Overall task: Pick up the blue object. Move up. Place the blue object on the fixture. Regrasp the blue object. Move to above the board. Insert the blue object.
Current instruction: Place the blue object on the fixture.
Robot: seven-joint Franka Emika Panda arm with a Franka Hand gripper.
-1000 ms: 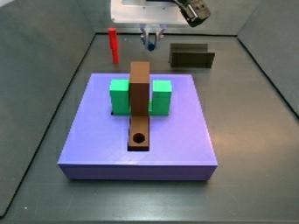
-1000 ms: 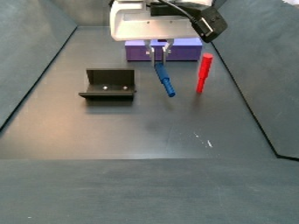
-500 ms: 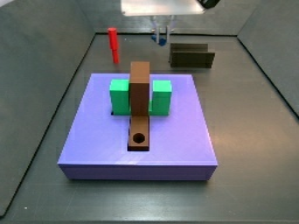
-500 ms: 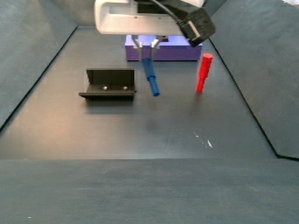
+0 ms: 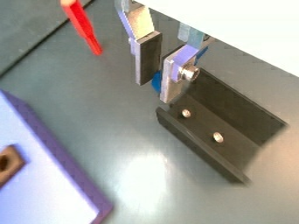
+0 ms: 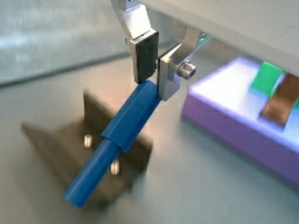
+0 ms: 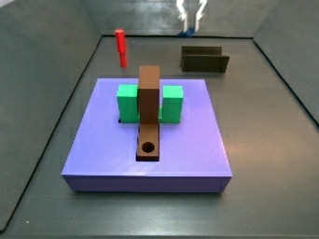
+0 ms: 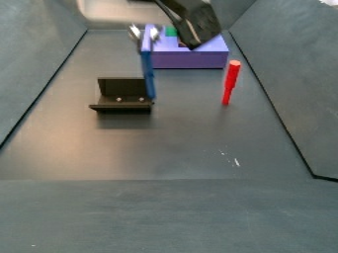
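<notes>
I have the gripper (image 6: 156, 63) clamped on the upper end of the blue peg (image 6: 114, 146), raised off the floor and hanging over the fixture (image 8: 123, 95); in a side view the peg (image 8: 148, 73) reaches down past the fixture's right edge, tilted a little instead of plumb. In a wrist view the silver fingers (image 5: 142, 51) pinch the peg with only a sliver of blue visible, and the fixture (image 5: 225, 122) sits just beneath them. My worry is that tilt: the pads hold only the top end, so most of the peg swings free below, and I judge that if I lower it onto the bracket at this angle the tip could catch on the back wall or the base plate edge and lever the peg round in the pads. If it lands off to the side it may roll off the plate onto the floor (image 8: 199, 148) once I let go, and the regrasp would then have nothing to lean on. A skewed rest would also carry through to the regrasp, and I expect the hole in the brown bar (image 7: 148, 101) on the board (image 7: 149, 149) forgives little. The red peg (image 8: 230, 82) stands well apart, so I don't fear hitting it. I can't tell how high the peg tip sits above the fixture.
</notes>
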